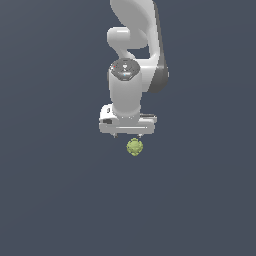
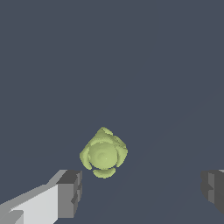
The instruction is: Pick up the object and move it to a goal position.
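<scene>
In the exterior view the white Panda arm (image 1: 134, 45) reaches down from the top of the picture over a plain dark grey-blue floor (image 1: 50, 200), its wrist pointing straight down. The gripper (image 1: 128, 135) hangs at the bottom of the arm, a wide white bar with only the stubs of its fingers showing below it. The object (image 1: 134, 147), a small bumpy yellow-green lump, shows just under the bar, slightly toward the exterior view's right of the bar's middle and far narrower than it. From here I cannot tell whether the fingers reach it or whether it rests on the floor.

The wrist view shows what the first hides: the gripper (image 2: 142, 192) is spread wide, its two dark-tipped fingers (image 2: 70, 194) standing well apart at either edge. The object (image 2: 103, 152) lies on the floor (image 2: 166, 65) beyond the fingers, nearer one finger than the other and touching neither. Its lobed, leafy surface is plain here.
</scene>
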